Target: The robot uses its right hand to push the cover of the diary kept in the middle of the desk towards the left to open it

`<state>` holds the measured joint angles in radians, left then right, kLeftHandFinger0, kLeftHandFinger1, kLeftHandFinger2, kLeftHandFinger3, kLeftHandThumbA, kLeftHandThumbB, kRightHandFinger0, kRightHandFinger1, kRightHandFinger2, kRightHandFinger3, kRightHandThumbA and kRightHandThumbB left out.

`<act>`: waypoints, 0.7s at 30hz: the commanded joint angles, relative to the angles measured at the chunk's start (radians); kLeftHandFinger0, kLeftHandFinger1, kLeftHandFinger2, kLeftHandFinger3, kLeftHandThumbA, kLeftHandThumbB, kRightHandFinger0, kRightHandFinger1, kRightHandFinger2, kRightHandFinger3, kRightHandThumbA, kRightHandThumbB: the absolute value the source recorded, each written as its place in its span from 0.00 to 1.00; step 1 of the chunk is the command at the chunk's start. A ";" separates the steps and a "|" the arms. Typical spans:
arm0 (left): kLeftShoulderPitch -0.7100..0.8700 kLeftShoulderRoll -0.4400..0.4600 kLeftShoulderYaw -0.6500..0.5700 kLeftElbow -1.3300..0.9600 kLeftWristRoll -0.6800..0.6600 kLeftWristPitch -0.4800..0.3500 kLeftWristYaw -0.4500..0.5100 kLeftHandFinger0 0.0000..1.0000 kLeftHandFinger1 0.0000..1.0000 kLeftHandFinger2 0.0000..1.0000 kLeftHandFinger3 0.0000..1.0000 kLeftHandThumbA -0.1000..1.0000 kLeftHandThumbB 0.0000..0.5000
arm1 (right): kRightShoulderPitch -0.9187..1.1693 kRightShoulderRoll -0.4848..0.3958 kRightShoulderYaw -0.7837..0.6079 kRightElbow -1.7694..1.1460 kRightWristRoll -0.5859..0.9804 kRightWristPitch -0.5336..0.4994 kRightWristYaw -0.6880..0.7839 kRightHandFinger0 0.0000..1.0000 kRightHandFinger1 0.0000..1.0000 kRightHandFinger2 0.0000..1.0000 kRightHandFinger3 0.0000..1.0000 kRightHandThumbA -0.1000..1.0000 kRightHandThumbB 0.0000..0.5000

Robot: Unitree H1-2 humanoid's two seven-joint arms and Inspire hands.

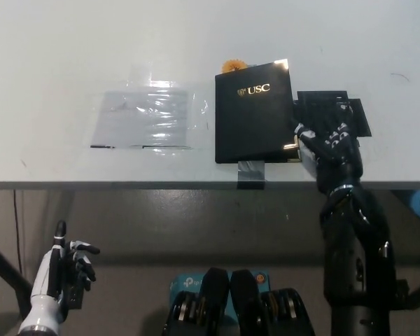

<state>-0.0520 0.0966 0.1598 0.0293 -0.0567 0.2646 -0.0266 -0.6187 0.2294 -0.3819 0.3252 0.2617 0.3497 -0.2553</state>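
Right robot hand at the diary's edge

My left robot hand [64,269] idles low, holding nothing, fingers loosely curled. My right robot hand [329,143] – fingers spread, empty – sits at the right edge of the diary [255,112], mid-table [56,56], placed to push leftward.

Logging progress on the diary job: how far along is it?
Done: the right hand is at the diary's right edge, over the black tab beside it. In hand: getting its fingers against the cover. Left: the cover lies flat and closed, so the whole push leftward. The left hand rests below the desk.
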 commanded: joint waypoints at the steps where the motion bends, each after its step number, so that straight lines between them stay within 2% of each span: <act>1: -0.016 0.006 -0.010 -0.013 0.005 -0.017 0.007 0.14 0.19 0.17 0.34 1.00 0.98 | -0.002 0.026 0.006 -0.007 0.041 -0.089 0.012 0.94 1.00 1.00 1.00 1.00 0.25; 4: -0.018 0.003 -0.014 -0.009 0.003 -0.022 0.006 0.12 0.18 0.17 0.33 1.00 1.00 | 0.008 0.046 0.001 0.001 0.058 -0.115 0.008 0.94 1.00 1.00 1.00 1.00 0.26; 8: -0.018 0.001 -0.019 -0.016 0.003 -0.018 0.006 0.13 0.19 0.17 0.33 1.00 0.91 | 0.018 0.062 0.005 0.014 0.063 -0.146 0.005 0.91 0.99 1.00 1.00 1.00 0.25; 11: -0.019 0.001 -0.019 -0.015 0.001 -0.014 0.007 0.13 0.18 0.16 0.32 1.00 0.92 | 0.013 0.075 0.000 0.035 0.079 -0.164 -0.001 0.91 0.99 1.00 1.00 1.00 0.25; 12: -0.019 0.000 -0.017 -0.014 -0.002 -0.012 0.008 0.13 0.18 0.15 0.32 1.00 0.89 | 0.003 0.084 0.001 0.048 0.089 -0.165 0.000 0.93 1.00 1.00 1.00 0.99 0.24; 14: -0.020 0.000 -0.016 -0.010 -0.005 -0.013 0.007 0.12 0.18 0.17 0.34 1.00 0.90 | -0.005 0.088 0.006 0.053 0.089 -0.165 -0.006 0.94 1.00 1.00 1.00 0.98 0.22; 15: -0.021 0.001 -0.016 -0.009 -0.006 -0.012 0.006 0.12 0.18 0.17 0.34 1.00 0.92 | -0.014 0.088 0.011 0.064 0.085 -0.168 -0.010 0.94 1.00 1.00 1.00 0.98 0.22; 17: -0.022 0.001 -0.015 -0.007 -0.006 -0.011 0.008 0.11 0.17 0.15 0.33 1.00 0.88 | -0.047 0.088 0.033 0.089 0.074 -0.168 -0.003 0.96 1.00 1.00 1.00 0.99 0.25; 21: -0.010 -0.001 -0.020 -0.004 0.000 -0.018 0.008 0.13 0.18 0.14 0.30 1.00 0.88 | -0.069 0.097 0.057 0.074 0.064 -0.139 -0.015 0.94 1.00 1.00 1.00 1.00 0.22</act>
<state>-0.0521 0.0946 0.1436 0.0298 -0.0567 0.2646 -0.0265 -0.6175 0.2882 -0.3653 0.3904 0.3148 0.2021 -0.2635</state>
